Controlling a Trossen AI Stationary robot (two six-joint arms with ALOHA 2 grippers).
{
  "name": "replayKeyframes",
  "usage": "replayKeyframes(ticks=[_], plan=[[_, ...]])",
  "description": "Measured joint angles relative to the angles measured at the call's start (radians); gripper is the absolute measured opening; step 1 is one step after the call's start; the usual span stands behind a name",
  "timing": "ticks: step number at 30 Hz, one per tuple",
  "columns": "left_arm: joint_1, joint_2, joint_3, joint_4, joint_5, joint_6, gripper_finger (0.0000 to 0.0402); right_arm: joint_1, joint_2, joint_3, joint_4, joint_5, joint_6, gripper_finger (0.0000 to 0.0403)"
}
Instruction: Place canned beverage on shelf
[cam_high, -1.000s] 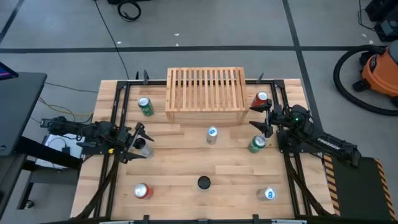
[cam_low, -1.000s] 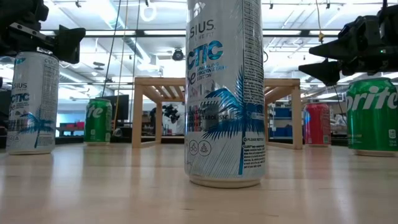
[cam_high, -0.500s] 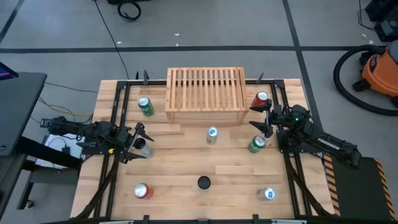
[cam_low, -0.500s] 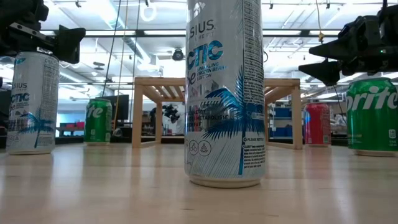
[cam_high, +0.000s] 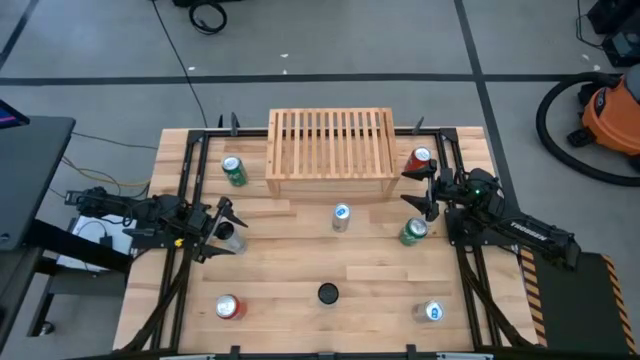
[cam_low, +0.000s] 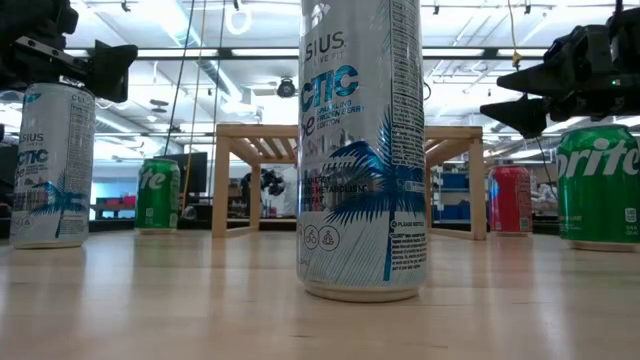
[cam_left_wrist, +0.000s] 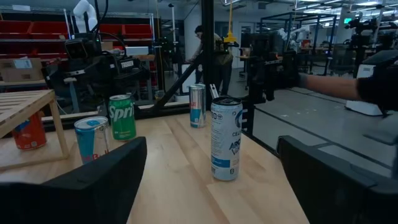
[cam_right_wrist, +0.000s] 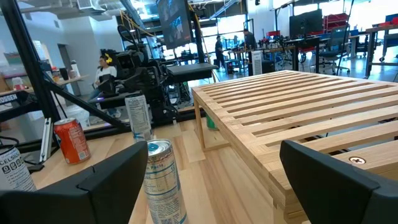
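Observation:
The shelf (cam_high: 330, 150) is a light-wood rack with a slatted top, standing at the table's far middle. Several cans stand upright on the table: a green one (cam_high: 234, 171) left of the shelf, a red one (cam_high: 420, 160) right of it, a blue-topped one (cam_high: 341, 217) in front, and a green one (cam_high: 413, 231). My left gripper (cam_high: 226, 226) is open at the table's left, level, just above a silver can (cam_high: 233, 239). My right gripper (cam_high: 412, 188) is open at the right, between the red and green cans, holding nothing.
More cans stand near the front: a red one (cam_high: 229, 307), a blue one (cam_high: 432, 312) and a tall white-and-blue one (cam_low: 362, 150) with a dark top (cam_high: 328, 293). Black frame rails (cam_high: 186, 190) run along both table sides. People show in the room beyond the table.

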Motion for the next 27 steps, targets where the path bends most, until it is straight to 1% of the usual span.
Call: replayKeyframes(ticks=[2, 6, 12, 14, 17, 20, 24, 27], plan=[[0.000, 0.000, 0.000, 0.000, 0.000, 0.000, 0.0369, 0.000, 0.000, 0.000, 0.002, 0.012, 0.000, 0.0376], [0.000, 0.000, 0.000, 0.017, 0.000, 0.032, 0.0369, 0.000, 0.000, 0.000, 0.009, 0.089, 0.000, 0.0376], [0.000, 0.000, 0.000, 0.047, 0.000, 0.002, 0.0369, 0.000, 0.000, 0.000, 0.032, 0.159, 0.000, 0.0376], [0.000, 0.000, 0.000, 0.064, 0.000, 0.005, 0.0369, 0.000, 0.000, 0.000, 0.056, 0.165, 0.009, 0.0376], [0.000, 0.000, 0.000, 0.066, -0.001, 0.008, 0.0369, 0.000, 0.000, 0.000, 0.101, 0.160, 0.075, 0.0376], [0.000, 0.000, 0.000, 0.066, -0.001, 0.008, 0.0369, 0.000, 0.002, 0.000, 0.161, 0.152, 0.108, 0.0376], [0.000, 0.000, 0.000, 0.066, -0.001, 0.009, 0.0369, 0.002, 0.002, 0.000, 0.229, 0.149, 0.220, 0.0376], [0.000, 0.000, 0.000, 0.066, -0.039, 0.009, 0.0369, 0.002, 0.002, 0.000, 0.263, 0.150, 0.252, 0.0376]])
